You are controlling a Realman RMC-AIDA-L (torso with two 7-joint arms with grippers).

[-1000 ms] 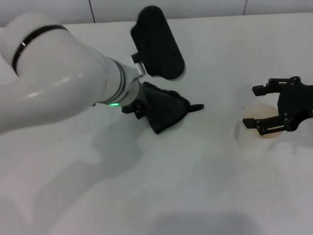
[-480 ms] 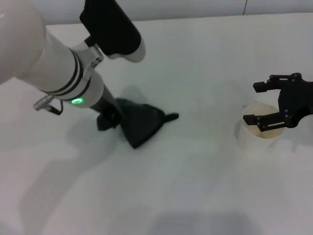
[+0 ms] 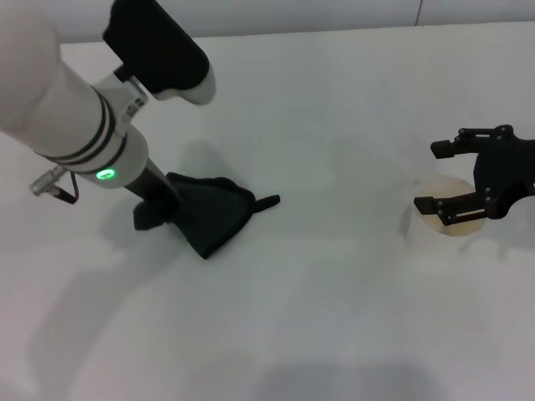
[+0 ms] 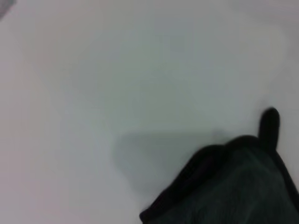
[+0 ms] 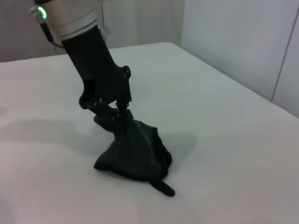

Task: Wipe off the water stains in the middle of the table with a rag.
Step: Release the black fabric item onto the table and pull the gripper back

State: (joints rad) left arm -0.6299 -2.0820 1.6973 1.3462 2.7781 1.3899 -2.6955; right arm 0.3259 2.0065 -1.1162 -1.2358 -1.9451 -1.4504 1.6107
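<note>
On the left half of the table (image 3: 334,317), I have the left gripper (image 3: 171,207) pinching the black rag (image 3: 213,213); its fingers are closed on the cloth's upper fold, clear in the right wrist view, and the bunch sits flat on the white surface, its thin pointed corner aimed toward the right arm. Well apart at the right edge, my right gripper (image 3: 445,177) hangs with jaws spread over a translucent cup (image 3: 443,219), holding nothing. No stain shows that I can make out.

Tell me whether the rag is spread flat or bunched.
Bunched: the rag sits in a folded heap, pinched by the left tool, one corner poking out.
</note>
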